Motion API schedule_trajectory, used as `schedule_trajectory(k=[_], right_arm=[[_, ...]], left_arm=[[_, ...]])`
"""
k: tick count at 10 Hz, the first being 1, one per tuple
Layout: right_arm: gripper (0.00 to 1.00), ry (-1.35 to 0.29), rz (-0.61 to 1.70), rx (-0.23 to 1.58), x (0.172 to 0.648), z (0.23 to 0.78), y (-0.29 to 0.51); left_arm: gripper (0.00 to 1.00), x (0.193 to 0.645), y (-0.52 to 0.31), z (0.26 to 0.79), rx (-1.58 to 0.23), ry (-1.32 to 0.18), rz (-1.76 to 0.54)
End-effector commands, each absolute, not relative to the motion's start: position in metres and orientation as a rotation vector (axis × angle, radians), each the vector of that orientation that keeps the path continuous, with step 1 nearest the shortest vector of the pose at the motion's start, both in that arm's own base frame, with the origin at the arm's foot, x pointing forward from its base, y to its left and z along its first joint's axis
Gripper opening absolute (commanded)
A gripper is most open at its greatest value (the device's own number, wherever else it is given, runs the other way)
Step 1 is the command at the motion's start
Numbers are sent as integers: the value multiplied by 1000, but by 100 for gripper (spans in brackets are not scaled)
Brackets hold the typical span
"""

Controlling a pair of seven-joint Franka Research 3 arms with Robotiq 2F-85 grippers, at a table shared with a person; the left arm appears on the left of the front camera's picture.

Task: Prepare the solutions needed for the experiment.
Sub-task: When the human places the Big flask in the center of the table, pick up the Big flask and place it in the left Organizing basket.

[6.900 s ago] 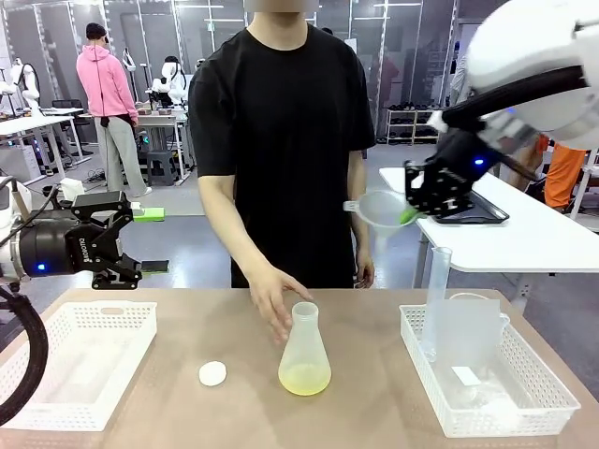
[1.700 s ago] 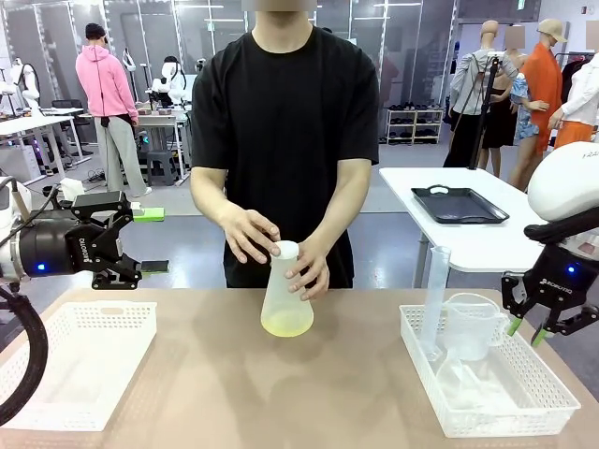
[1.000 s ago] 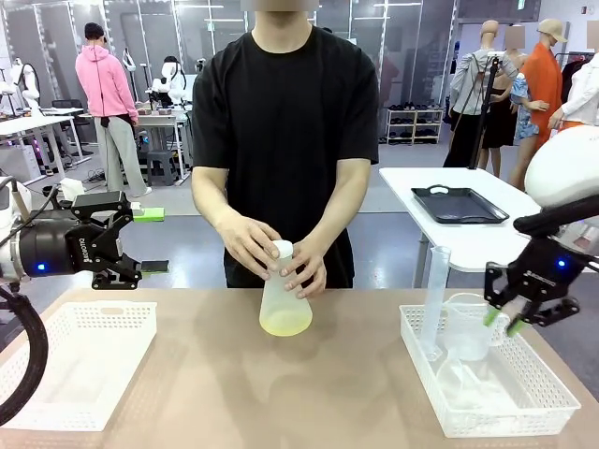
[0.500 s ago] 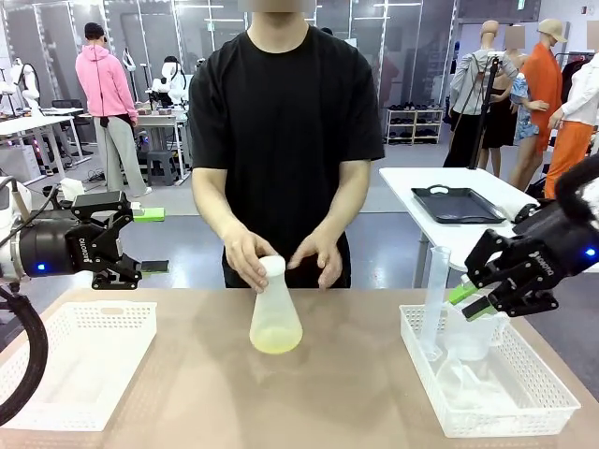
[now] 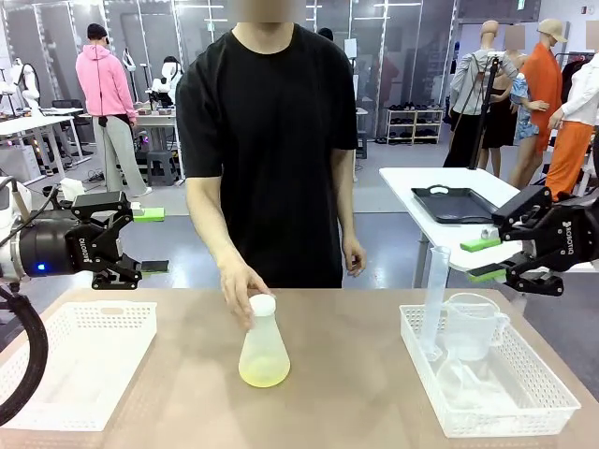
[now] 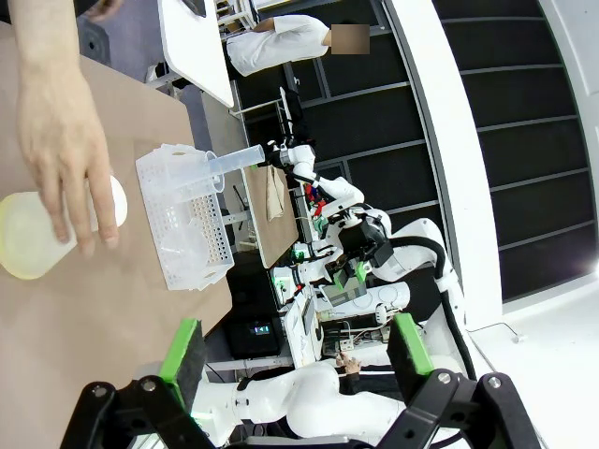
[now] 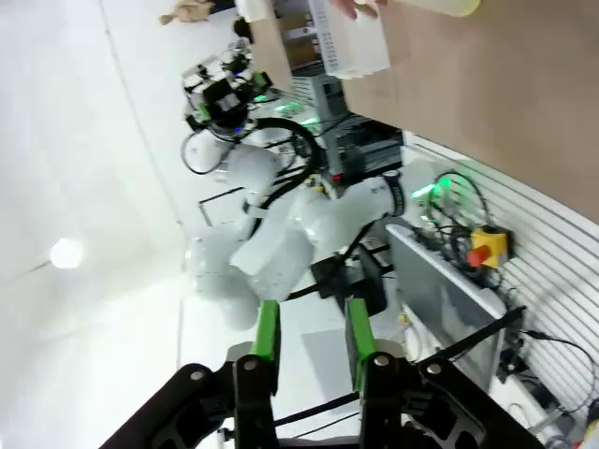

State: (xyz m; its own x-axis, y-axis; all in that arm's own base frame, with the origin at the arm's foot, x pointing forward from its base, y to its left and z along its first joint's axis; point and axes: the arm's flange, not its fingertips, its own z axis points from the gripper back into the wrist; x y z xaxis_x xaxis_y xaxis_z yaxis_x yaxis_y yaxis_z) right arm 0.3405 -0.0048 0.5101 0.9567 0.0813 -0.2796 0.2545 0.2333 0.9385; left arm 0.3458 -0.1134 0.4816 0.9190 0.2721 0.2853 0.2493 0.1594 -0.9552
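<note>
**Q:** Item one, the fingers?

**A:** Left gripper [image 5: 150,240]: the green pads [image 6: 180,360] are being presented wide apart and nothing is being gripped. It is being hovered in the air near the left basket [image 5: 84,360], well apart from the flask. Right gripper [image 5: 483,259]: the jaws are being shown partly apart, with nothing between them. It is being hovered above the far side of the right basket [image 5: 468,426].

**Q:** Item two, the solutions?

**A:** The solutions [image 5: 263,376]: a shallow, pale yellow-green layer is being contained in the bottom of the conical flask [image 5: 263,346]. The flask is being stood upright near the middle of the table [image 5: 365,393]. Its neck is being closed by a white cap [image 5: 263,304], which is being touched by the person's hand [image 5: 239,282].

**Q:** Item three, other labware?

**A:** A beaker [image 5: 471,323], a graduated cylinder [image 5: 434,299] and what looks like a funnel [image 5: 460,382] are being stored in the right basket.

**Q:** Progress?

**A:** The task is being judged as nearly done: liquid in, flask capped, tools put away. Whether further solutions are being called for cannot be told.
</note>
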Motion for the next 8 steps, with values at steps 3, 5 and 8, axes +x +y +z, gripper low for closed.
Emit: schedule_trajectory(k=[3, 5, 8], right_arm=[[74, 252, -145, 1394, 345, 508, -2], [94, 259, -125, 1390, 345, 506, 1], [100, 291, -84, 1259, 346, 502, 8]], left_arm=[[100, 343, -117, 481, -1455, -447, 28], [100, 343, -117, 481, -1455, -447, 28], [100, 343, -117, 481, -1455, -447, 28]])
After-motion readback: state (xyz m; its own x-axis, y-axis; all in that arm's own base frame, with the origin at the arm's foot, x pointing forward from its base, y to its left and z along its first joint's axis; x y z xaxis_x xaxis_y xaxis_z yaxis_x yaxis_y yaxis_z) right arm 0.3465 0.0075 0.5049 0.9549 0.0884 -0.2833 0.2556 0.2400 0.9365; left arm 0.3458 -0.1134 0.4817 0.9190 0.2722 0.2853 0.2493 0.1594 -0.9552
